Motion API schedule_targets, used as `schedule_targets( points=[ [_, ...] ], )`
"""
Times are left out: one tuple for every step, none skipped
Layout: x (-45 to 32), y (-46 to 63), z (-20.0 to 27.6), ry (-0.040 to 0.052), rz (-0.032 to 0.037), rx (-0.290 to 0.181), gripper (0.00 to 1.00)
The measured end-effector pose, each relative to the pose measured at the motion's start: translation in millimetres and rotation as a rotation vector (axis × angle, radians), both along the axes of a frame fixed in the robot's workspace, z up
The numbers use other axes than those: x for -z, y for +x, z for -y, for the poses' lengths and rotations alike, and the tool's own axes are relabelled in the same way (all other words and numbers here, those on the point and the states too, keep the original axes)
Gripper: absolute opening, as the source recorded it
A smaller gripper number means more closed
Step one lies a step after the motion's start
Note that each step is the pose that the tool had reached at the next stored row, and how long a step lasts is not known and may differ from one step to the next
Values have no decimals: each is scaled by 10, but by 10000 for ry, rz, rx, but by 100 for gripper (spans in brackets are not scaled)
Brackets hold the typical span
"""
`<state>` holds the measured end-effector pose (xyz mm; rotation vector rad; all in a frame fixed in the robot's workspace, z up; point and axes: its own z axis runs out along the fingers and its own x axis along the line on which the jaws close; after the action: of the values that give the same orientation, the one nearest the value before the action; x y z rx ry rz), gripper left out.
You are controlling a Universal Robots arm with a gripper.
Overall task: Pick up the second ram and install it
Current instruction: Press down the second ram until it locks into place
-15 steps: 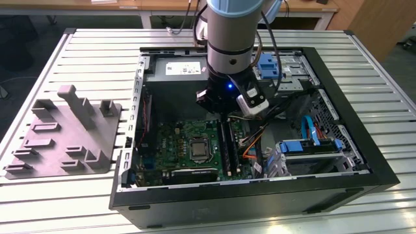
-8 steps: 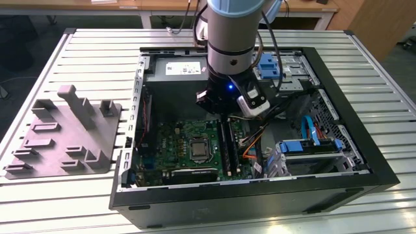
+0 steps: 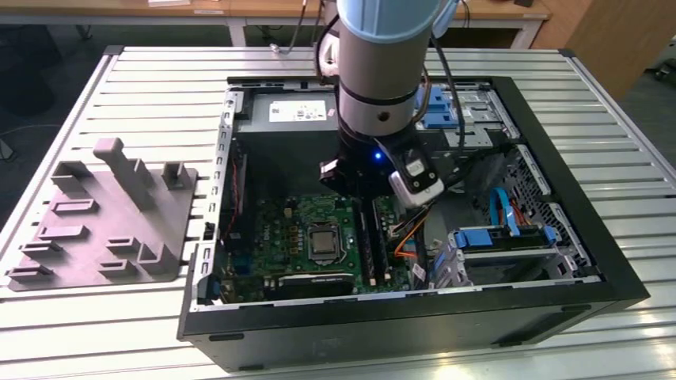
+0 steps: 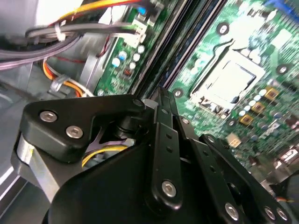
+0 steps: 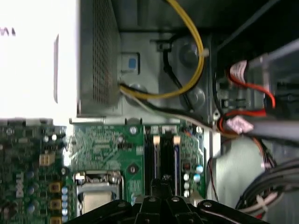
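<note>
Slatted metal table (image 3: pixel 591 95) carrying an open computer case (image 3: pixel 571 301), with a grey plastic fixture (image 3: pixel 100 222) lying at nine o'clock of it. Reaching down into the case over the green motherboard (image 3: pixel 306 237), the arm's gripper (image 3: pixel 372 198) hovering at the memory slots (image 5: pixel 163 154). Pincer state: closed, fingertips together at the end of the black linkage (image 4: pixel 163 158). Lying in those slots, a dark long stick, possibly the second ram (image 3: pixel 369 237), long axis running six to twelve o'clock in the exterior view, beside the processor socket (image 3: pixel 321 239). Farther back, sitting at twelve o'clock, the power supply (image 3: pixel 290 115).
</note>
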<state>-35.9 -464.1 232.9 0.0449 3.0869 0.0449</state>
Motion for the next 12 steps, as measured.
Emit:
schedule_targets(
  points=[
    [0,0,31,1,0,0,11],
    [0,0,62,0,0,0,11],
    [0,0,92,0,0,0,11],
    [1,0,122,1,1,0,11],
    [0,0,151,-1,0,1,11],
    [0,0,182,0,0,0,11],
    [0,0,211,1,0,1,11],
    [0,0,242,0,0,0,11],
    [0,0,270,1,0,0,11],
    [0,0,302,-1,0,0,11],
    [0,0,334,-1,0,1,11],
    [1,0,366,2,1,0,11]
  ],
)
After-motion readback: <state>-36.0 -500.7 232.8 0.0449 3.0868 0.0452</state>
